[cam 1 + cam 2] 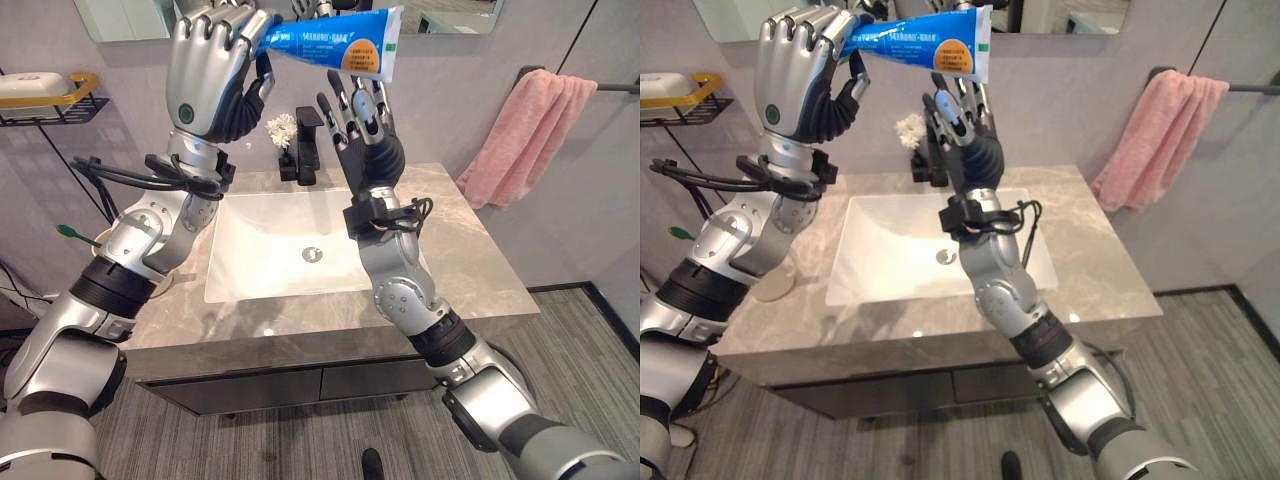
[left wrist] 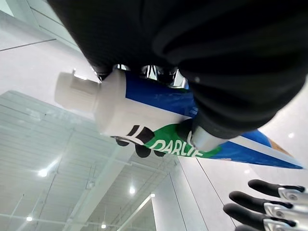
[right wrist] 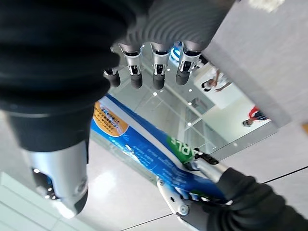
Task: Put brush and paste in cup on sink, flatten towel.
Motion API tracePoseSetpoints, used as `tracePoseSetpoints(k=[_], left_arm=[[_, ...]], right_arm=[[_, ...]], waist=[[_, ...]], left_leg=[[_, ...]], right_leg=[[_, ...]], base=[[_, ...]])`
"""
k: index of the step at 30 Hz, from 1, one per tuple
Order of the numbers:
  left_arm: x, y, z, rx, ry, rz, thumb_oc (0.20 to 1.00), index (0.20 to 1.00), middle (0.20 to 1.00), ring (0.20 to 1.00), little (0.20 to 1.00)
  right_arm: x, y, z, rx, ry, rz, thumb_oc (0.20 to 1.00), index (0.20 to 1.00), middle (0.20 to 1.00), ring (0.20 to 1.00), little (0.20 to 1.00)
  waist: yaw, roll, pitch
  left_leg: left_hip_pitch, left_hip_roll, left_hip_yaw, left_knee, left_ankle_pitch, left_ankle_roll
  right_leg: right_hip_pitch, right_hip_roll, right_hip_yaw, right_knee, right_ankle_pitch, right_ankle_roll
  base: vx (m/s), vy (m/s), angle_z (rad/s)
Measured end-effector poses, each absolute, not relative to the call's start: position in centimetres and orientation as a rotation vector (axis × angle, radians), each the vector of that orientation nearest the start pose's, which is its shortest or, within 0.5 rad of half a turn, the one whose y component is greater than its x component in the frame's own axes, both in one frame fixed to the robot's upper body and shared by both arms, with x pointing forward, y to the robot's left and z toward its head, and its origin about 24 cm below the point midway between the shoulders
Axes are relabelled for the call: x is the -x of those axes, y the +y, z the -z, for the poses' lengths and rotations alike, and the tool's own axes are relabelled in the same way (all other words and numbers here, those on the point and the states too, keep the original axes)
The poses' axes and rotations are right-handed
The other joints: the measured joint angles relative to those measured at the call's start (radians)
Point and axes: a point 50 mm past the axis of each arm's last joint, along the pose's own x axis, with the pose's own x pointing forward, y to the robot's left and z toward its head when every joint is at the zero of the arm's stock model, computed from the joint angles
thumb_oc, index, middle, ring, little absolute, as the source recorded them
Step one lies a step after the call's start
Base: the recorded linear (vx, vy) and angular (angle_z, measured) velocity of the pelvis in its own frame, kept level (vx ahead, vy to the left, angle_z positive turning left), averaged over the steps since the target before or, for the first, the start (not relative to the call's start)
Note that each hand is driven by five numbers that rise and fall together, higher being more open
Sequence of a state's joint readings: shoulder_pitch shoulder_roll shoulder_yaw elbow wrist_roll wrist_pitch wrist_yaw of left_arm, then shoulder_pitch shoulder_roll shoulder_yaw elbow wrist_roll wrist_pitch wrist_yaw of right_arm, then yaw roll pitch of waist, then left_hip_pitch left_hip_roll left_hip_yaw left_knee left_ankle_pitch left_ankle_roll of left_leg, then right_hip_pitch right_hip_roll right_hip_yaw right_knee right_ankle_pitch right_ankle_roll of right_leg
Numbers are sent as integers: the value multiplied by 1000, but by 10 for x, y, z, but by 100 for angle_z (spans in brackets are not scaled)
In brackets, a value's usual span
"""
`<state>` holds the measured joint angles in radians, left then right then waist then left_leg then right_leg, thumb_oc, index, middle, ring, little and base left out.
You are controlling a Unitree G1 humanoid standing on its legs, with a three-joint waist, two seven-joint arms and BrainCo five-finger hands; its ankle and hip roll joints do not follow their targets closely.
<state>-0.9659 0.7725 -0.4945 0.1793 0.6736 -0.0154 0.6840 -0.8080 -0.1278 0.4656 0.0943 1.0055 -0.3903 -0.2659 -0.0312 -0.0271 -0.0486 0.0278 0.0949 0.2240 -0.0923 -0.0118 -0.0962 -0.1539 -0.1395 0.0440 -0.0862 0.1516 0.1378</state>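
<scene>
Left robot hand point(image 1: 215, 70) grips toothpaste tube point(image 1: 335, 42) — level.

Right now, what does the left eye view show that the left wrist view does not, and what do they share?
The left eye view alone shows the white sink, the black faucet, the pink towel hanging on the wall and a green toothbrush. The left wrist view alone shows the tube's white cap. Both show the left hand curled round the blue toothpaste tube, with the right hand open beside it.
</scene>
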Motion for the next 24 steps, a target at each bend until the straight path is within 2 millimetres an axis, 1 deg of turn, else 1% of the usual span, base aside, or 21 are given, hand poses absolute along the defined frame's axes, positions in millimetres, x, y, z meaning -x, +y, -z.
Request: tracePoseSetpoints(k=[6,12,16,18,23,24], left_arm=[[-327,149,-298,-1266,-1247,-459,200,200,200,200,200],[-326,139,-295,-1212,-1266,-418,200,200,200,200,200],[-325,138,-294,-1201,-1273,-408,200,200,200,200,200],[-322,136,-292,-1168,-1280,-387,200,200,200,200,200],[-321,136,-282,-1163,-1268,-351,200,200,200,200,200],[-319,137,-272,-1160,-1246,-328,200,200,200,200,200]], right_arm=[[-314,-36,-246,-842,-541,-488,1000,1000,1000,1000,1000],[-314,-35,-247,-854,-541,-481,1000,1000,1000,1000,1000],[-313,-31,-253,-860,-554,-494,1000,1000,1000,1000,1000],[-312,-31,-258,-864,-583,-497,1000,1000,1000,1000,1000],[-311,-30,-265,-860,-603,-506,1000,1000,1000,1000,1000],[-312,-31,-264,-848,-613,-496,1000,1000,1000,1000,1000]], waist=[[4,-3,-2],[14,-12,-9],[14,-12,-9],[14,-12,-9],[15,-12,-9],[17,-13,-10]], left_leg=[[-2,0,-1,0,0,0],[-3,0,-3,0,0,0],[-3,0,-4,0,1,-1],[-3,0,-4,0,2,-2],[-1,0,-4,0,3,-2],[1,1,-5,0,3,-2]], right_leg=[[-1,0,0,0,0,0],[-2,0,-1,0,0,0],[-2,1,-2,0,0,0],[-1,1,-2,0,0,0],[0,1,-2,0,1,-1],[3,1,-2,0,1,-1]], base=[[0,0,0],[0,0,0],[0,0,0],[0,0,0],[0,0,0],[0,0,0]])
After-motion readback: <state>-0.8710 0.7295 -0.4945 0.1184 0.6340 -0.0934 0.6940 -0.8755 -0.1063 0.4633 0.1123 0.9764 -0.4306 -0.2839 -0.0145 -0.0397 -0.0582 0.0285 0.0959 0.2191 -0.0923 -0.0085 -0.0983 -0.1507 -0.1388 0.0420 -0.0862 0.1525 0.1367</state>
